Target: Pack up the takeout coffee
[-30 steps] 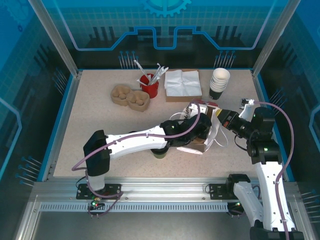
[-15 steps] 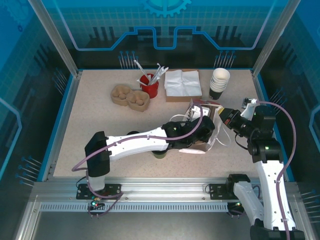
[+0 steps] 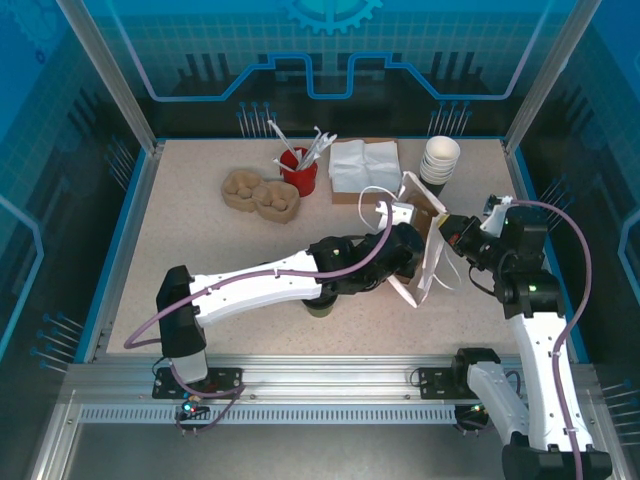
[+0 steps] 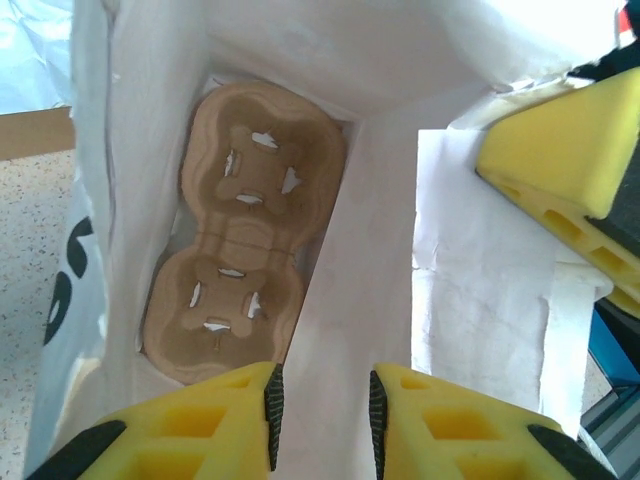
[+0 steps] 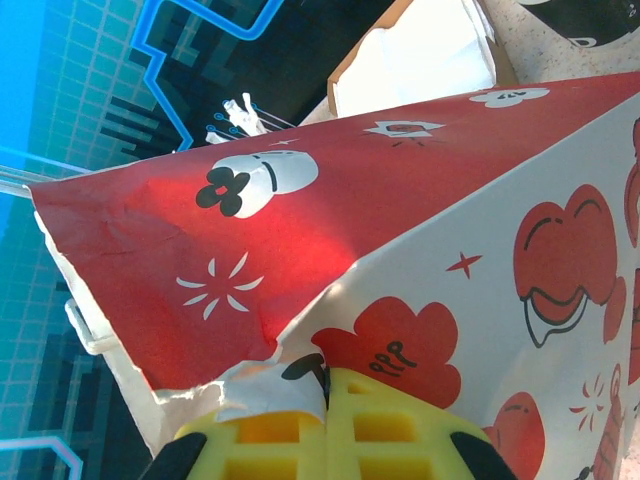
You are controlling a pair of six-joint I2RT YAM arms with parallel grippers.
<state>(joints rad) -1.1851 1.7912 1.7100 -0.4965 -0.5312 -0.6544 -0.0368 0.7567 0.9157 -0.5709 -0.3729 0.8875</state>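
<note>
One takeout coffee (image 3: 320, 307) on the table (image 3: 180, 250), and it's barely showing: a dark rounded sliver pokes out from under the left forearm, well back from the left fingers toward that arm's base. The round outline seen from above fits a cup standing on end, but so much is covered that I cannot call which way the lid faces. Further out, the left gripper (image 4: 320, 388) is at the mouth of the red-and-white paper bag (image 5: 300, 250), its yellow fingers drawn to a narrow gap with a fold of the bag's white inner wall running between them. Just beyond those fingertips, down inside the bag, a brown pulp cup carrier (image 4: 240, 265) lies flat with two wells, its long axis running away from the fingers. Across the mouth, the right gripper (image 5: 325, 400) is clamped tight on the bag's torn rim, fingers pressed together on the paper. The bag tilts between the two grippers. Past both sets of fingers, toward the far edge: a stack of lidless cups (image 3: 438, 165) beyond the right fingers, white napkins (image 3: 365, 165), a red cup of stirrers (image 3: 298, 172), and a second pulp carrier (image 3: 260, 194) well apart to the left.
</note>
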